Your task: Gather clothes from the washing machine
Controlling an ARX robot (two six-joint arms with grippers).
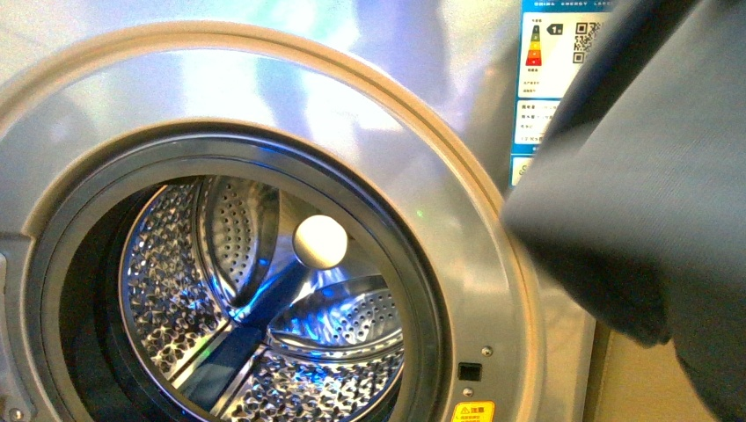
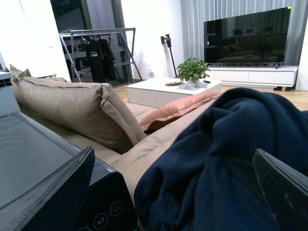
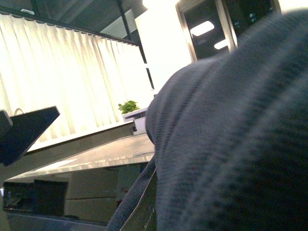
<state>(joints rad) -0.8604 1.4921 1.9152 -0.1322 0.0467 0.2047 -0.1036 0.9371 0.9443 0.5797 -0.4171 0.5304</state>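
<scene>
The washing machine (image 1: 264,97) fills the front view, its porthole open on the perforated steel drum (image 1: 264,308), which shows no garment inside. The clothes (image 1: 642,193), dark navy fabric, hang at the right of the front view, close to the camera. My right gripper is open near the clothes (image 3: 231,134), which cover most of the right wrist view and hide the jaws; one finger (image 3: 24,132) shows. In the left wrist view the clothes (image 2: 226,163) lie bunched on a beige sofa between my open left gripper's fingers (image 2: 53,192). The left gripper (image 2: 175,192) holds nothing.
A blue-white label (image 1: 554,79) and an orange sticker (image 1: 473,411) are on the washer front. The left wrist view shows beige cushions (image 2: 77,108), a white coffee table (image 2: 168,89) with a plant, a TV (image 2: 248,38) and a clothes rack (image 2: 98,53).
</scene>
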